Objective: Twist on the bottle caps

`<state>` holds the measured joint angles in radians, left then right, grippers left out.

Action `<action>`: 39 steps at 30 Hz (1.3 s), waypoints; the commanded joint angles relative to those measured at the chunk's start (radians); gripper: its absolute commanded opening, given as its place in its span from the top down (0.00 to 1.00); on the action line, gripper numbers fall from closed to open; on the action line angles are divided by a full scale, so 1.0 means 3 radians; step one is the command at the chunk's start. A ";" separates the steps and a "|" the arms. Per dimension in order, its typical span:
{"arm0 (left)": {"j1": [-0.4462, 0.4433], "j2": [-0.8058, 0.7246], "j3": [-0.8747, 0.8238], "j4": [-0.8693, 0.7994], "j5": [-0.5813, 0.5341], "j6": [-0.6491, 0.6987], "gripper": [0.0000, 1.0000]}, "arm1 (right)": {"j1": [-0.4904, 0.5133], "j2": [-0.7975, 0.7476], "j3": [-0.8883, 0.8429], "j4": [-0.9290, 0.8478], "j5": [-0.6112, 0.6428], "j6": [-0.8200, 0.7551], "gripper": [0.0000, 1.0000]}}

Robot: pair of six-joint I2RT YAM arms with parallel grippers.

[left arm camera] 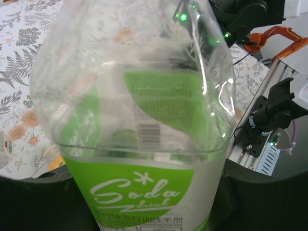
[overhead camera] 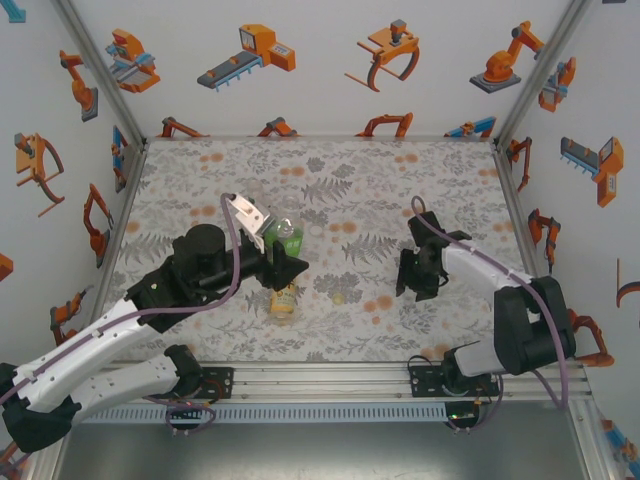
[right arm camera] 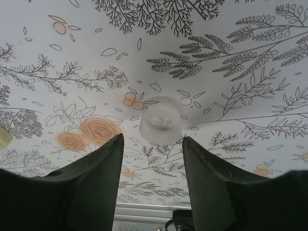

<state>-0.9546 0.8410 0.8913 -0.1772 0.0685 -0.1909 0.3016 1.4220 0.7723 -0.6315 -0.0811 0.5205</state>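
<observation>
Left tool (overhead camera: 280, 258) sits left of centre over the counter (overhead camera: 200, 180), clamped on the held bottle (overhead camera: 287, 238), well apart from the right tool (overhead camera: 412, 280). Second bottle (overhead camera: 284, 300) rests on the counter just in front of the left tool, toward the arm bases. Loose cap (overhead camera: 340, 296) lies right of the second bottle, between it and the right tool. Right tool is right of centre, fingers apart. Other cap (right arm camera: 162, 126) lies on the counter just beyond its fingertips.

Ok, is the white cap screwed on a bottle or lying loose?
Loose: the white cap lies flat on the table ahead of the open right gripper, no bottle under it.
</observation>
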 commanded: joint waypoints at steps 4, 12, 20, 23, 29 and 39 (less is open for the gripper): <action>0.0015 -0.0061 0.0095 0.0094 -0.0053 -0.0074 1.00 | -0.0020 0.0140 -0.0014 0.0087 0.0095 -0.0107 0.53; 0.0012 -0.0146 0.0033 0.0069 -0.0099 -0.0103 1.00 | -0.0021 0.0242 0.0043 0.0141 0.0128 -0.0129 0.57; 0.0012 -0.0231 -0.0030 0.0046 -0.0151 -0.0131 1.00 | 0.0033 0.0273 0.0136 0.0156 0.0051 -0.0108 0.63; 0.0012 -0.0259 -0.0069 0.0046 -0.0177 -0.0141 1.00 | 0.0157 0.0313 0.0237 0.0167 0.0030 -0.0030 0.64; 0.0013 -0.0289 -0.0102 0.0049 -0.0194 -0.0196 1.00 | 0.0593 0.0582 0.0611 0.0131 0.0087 0.0090 0.65; 0.0012 -0.0388 -0.0128 -0.0063 -0.0234 -0.0208 1.00 | 0.0907 0.0934 0.0876 0.0120 0.0228 0.0121 0.65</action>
<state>-0.9550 0.7483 0.8642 -0.1925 0.0135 -0.2344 0.5713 1.6932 1.0241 -0.5804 -0.0532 0.5346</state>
